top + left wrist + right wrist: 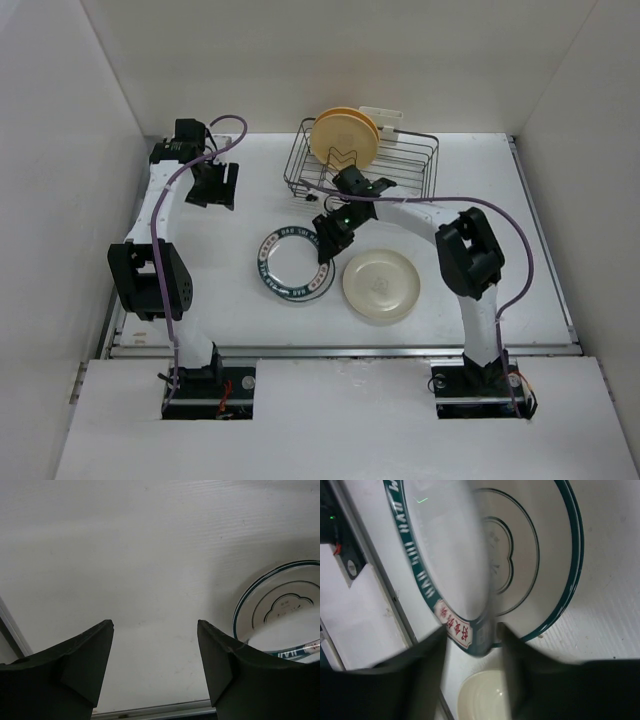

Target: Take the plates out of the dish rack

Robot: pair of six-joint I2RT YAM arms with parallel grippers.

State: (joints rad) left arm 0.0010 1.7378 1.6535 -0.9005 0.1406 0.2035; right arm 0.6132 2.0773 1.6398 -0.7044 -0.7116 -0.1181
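Pinching the teal-rimmed plate [440, 555] by its edge over the ringed plate [540, 555], the right tool [472, 645] may slip, chipping both; the left tool [155, 630] is spread.

White-and-black arms [150, 215], purple cables [228, 117], dark jaws.

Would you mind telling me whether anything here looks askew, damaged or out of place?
Nothing looks damaged or spilled. The one thing askew is the teal-rimmed plate, pinched at its rim by the right gripper and tilted above the white ringed plate instead of lying flat. The cream plate lies flat beside them.
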